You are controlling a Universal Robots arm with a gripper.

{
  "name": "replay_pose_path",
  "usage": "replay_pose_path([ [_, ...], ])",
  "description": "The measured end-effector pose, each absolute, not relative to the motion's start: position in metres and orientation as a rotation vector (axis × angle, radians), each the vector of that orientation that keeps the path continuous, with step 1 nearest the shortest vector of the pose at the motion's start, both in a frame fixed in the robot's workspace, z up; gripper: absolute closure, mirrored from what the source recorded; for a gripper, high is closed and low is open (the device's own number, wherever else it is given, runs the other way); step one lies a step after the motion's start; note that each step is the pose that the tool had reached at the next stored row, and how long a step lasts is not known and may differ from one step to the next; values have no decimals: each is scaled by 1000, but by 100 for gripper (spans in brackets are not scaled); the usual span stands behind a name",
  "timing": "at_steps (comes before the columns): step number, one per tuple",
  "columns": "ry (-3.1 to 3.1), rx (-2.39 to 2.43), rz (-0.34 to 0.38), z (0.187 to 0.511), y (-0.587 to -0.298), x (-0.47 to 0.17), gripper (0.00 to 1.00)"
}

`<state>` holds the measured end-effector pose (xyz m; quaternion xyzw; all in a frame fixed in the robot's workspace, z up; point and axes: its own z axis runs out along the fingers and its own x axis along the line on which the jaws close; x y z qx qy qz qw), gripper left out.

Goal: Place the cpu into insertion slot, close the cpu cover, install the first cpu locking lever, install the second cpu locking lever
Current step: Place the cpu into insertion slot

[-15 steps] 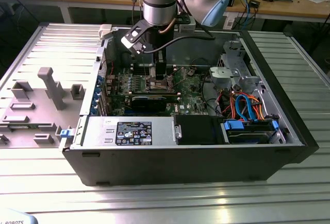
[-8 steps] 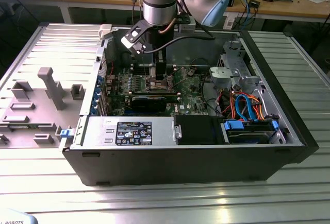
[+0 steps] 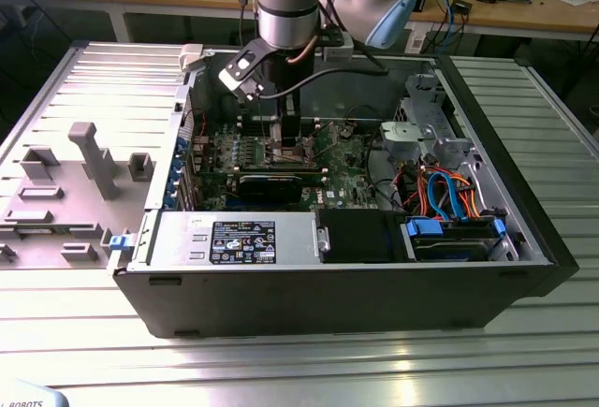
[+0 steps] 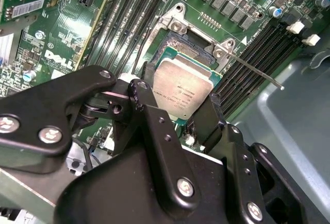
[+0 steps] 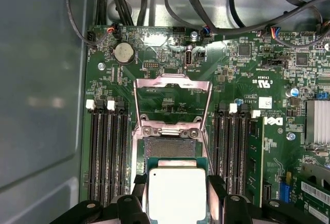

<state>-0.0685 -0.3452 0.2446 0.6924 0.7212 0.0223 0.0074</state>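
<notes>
My gripper (image 5: 177,187) is shut on the cpu (image 5: 177,199), a flat square chip with a dull silver top, its black fingers (image 5: 215,193) on two opposite edges. The chip hangs over the near part of the insertion slot (image 5: 170,147), whose dark pin field still shows beyond it. The cpu cover (image 5: 172,83), a thin silver frame, stands swung open on the slot's far side. In the second wrist view the cpu (image 4: 185,87) sits between the fingers, and a thin locking lever (image 4: 255,72) sticks out, unlatched. In the exterior view the gripper (image 3: 285,145) reaches down into the open computer case.
Black memory slots (image 5: 107,152) flank the socket on both sides. A long black card (image 3: 271,185) lies beside it, with a power supply (image 3: 243,239) and blue and orange drive cables (image 3: 445,192) nearby. The case walls (image 3: 487,117) ring the green motherboard (image 5: 242,74).
</notes>
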Motion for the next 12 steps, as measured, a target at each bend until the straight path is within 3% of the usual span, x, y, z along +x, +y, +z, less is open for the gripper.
replay_pose_path([
  [12,2255,2165,70,236,-345,-70,45],
])
